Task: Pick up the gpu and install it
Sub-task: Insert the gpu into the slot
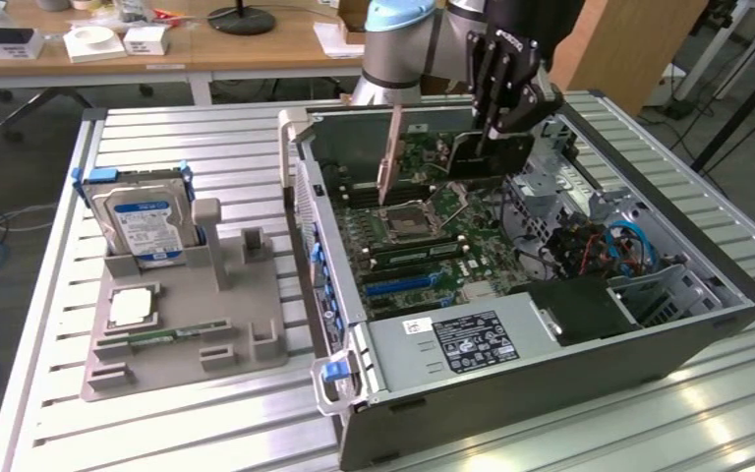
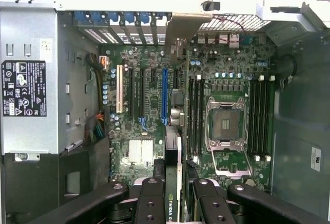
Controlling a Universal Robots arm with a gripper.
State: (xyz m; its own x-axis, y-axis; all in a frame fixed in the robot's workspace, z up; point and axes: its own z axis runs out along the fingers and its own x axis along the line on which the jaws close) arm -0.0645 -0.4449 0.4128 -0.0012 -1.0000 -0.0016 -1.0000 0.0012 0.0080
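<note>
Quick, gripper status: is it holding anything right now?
Gripper: jaws closed on the thin flat black rectangular gpu card, held edge-on above the green motherboard.

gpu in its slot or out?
Out. The tool holds the gpu edge-down over the motherboard; the blue slot is bare.

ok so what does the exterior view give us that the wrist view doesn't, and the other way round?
Exterior view adds: the grey fixture beside the case, on the exterior view's left, with the hard drive standing in it and the CPU chip lying flat; also the gpu broadside, held above the board.
Wrist view adds: the gpu edge-on with its green logo label, clamped in the gripper, and the cream expansion slot.
Both: the open case, blue slot, empty CPU socket, power supply label.
</note>
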